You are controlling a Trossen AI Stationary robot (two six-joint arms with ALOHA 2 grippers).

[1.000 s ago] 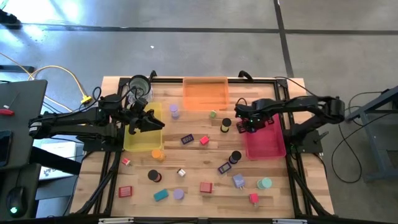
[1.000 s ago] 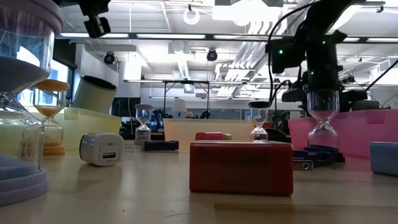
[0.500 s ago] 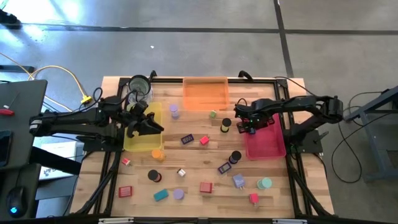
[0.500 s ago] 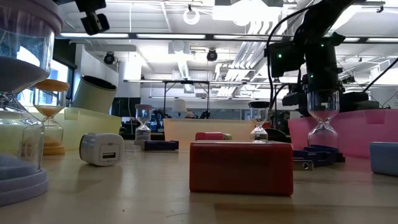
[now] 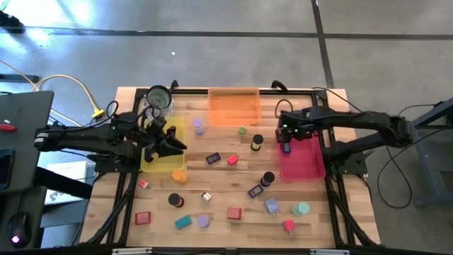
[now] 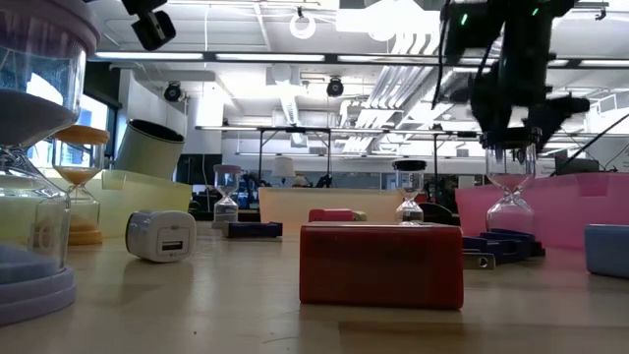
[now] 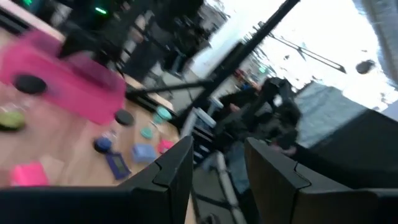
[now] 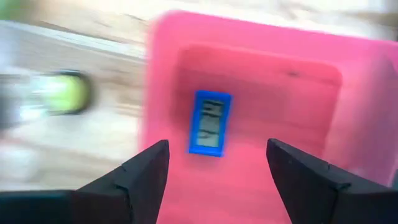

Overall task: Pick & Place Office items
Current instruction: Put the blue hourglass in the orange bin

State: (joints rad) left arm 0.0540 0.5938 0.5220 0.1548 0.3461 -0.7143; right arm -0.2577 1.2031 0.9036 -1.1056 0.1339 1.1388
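The right hand (image 5: 286,136), fingers spread wide and empty, hangs above the translucent pink plastic tray (image 5: 304,164), where 1 small dark-blue rectangular block (image 8: 210,122) lies, seemingly sorted there. The left hand (image 5: 172,142) waits over the translucent yellow tray (image 5: 157,164), fingers apart, holding nothing.

Pink tray (image 5: 303,164) holds a blue block (image 8: 211,122) (grey face). Orange tray (image 5: 233,106), yellow tray (image 5: 161,160). Pale wood counter (image 5: 219,185) with scattered pieces: red block (image 5: 234,212), teal block (image 5: 183,222), lavender cylinder (image 5: 204,221), black cylinder (image 5: 175,201).
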